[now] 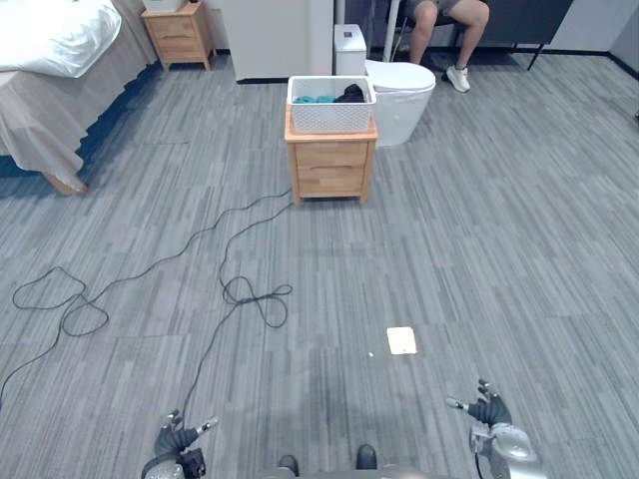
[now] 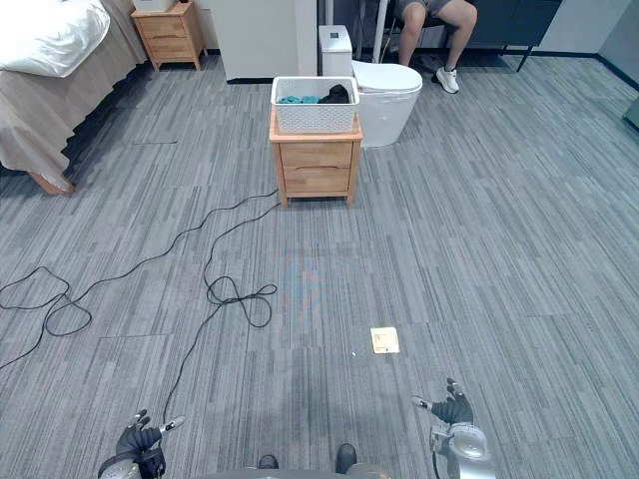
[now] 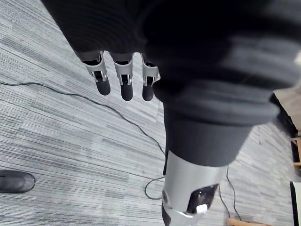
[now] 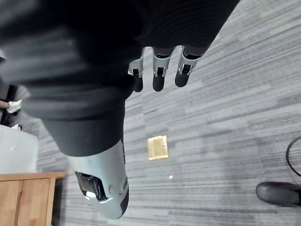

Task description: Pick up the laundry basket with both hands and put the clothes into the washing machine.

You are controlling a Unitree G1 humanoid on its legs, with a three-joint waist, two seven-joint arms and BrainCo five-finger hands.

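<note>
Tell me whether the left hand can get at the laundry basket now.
Probably not yet. The left hand hangs open, close to the robot, while the laundry basket sits on the nightstand far across the floor. Nothing stands between them; the robot would likely have to walk closer.

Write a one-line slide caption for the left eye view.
White laundry basket of clothes sits on a wooden nightstand far ahead; left hand and right hand hang open and empty.

Text, numbers, signs: none can be read.
Yellow plate (image 1: pixel 401 340): lies on the floor (image 1: pixel 499 249), ahead of the right robot hand (image 1: pixel 491 411) and a little toward the left one; any mark on it is too small to tell.
</note>
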